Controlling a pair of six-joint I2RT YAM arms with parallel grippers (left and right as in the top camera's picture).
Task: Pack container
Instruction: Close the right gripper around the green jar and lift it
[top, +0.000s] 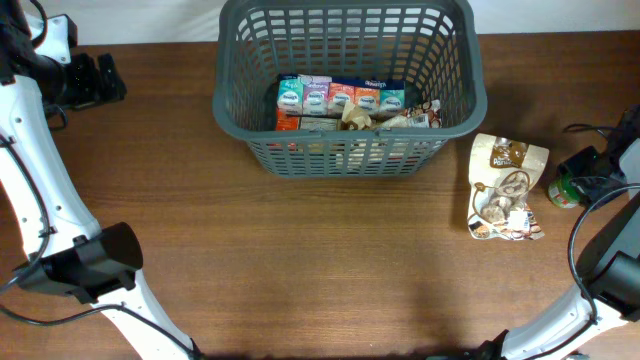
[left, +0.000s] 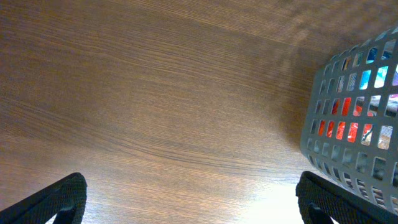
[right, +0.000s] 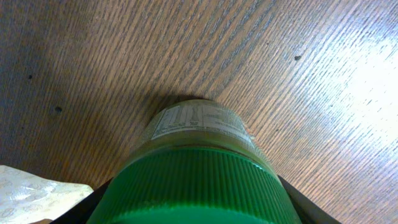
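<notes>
Since right gripper (top: 581, 176) flanks green-lidded jar (right: 199, 177), clamp unclear, basket (top: 345, 162) lies well apart to its left; left gripper (left: 189, 200) fingers apart

Nothing can be read. The jar (right: 196, 163) at far right bears a fine-print label, the boxes (top: 340, 97) in the container (top: 345, 152) bear small logos, and the bag (top: 508, 186) has printing, all too small.
</notes>
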